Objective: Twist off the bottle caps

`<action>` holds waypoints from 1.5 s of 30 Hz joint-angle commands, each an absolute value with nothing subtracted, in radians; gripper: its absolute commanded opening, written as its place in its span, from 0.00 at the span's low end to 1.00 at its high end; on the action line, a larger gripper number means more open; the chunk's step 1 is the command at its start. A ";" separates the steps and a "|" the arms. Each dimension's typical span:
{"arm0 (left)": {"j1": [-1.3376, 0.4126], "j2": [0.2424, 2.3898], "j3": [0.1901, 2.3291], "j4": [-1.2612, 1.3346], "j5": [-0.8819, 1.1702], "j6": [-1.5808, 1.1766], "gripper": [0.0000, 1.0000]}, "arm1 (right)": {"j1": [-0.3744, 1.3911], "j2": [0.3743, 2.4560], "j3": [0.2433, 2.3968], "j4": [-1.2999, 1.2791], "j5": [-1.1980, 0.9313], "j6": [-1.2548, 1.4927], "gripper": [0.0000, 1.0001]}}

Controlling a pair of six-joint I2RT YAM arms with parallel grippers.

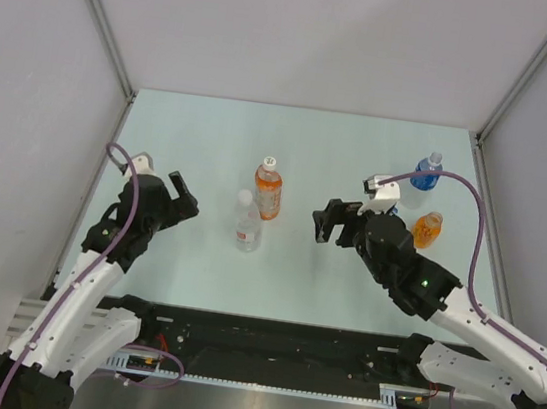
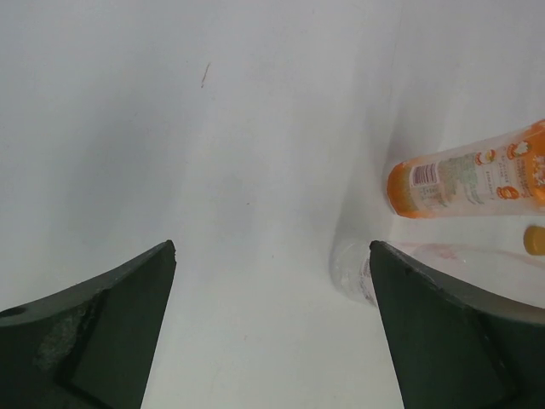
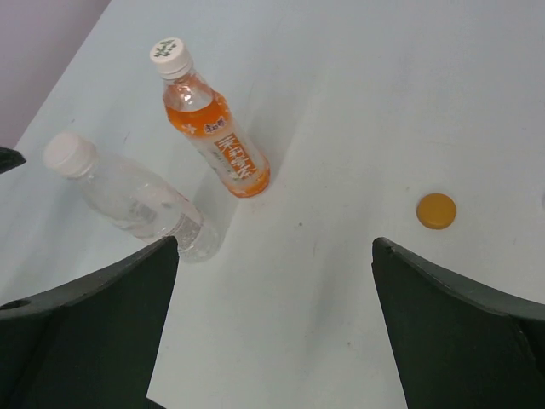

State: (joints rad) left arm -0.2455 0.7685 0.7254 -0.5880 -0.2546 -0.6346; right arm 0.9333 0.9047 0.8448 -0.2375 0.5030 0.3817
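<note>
Two gaping, empty grippers: I'd have the left gripper (image 1: pixel 185 199) steady the clear plastic bottle (image 1: pixel 248 229) while the right gripper (image 1: pixel 322 223) twists its round white screw cap (image 1: pixel 244 198).

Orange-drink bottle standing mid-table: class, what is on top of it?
A white cap with green print sits on the orange-drink bottle. The mouth beneath it is covered, so unseen.

Light: bright, even, diffuse from overhead | Shadows: faint, soft, beside the orange-drink bottle (image 3: pixel 213 141) | Glare: table (image 2: pixel 255 128) washed pale in left wrist view | Focus: mildly soft
</note>
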 commanded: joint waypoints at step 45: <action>-0.242 0.517 0.641 -0.495 -0.086 -0.500 1.00 | 1.062 1.664 1.336 0.018 0.359 0.284 0.96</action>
State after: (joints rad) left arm -0.2455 0.5251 0.6498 -0.5034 -0.0925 -0.4973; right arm 1.0702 1.6455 1.2877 -0.0093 0.3576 0.2836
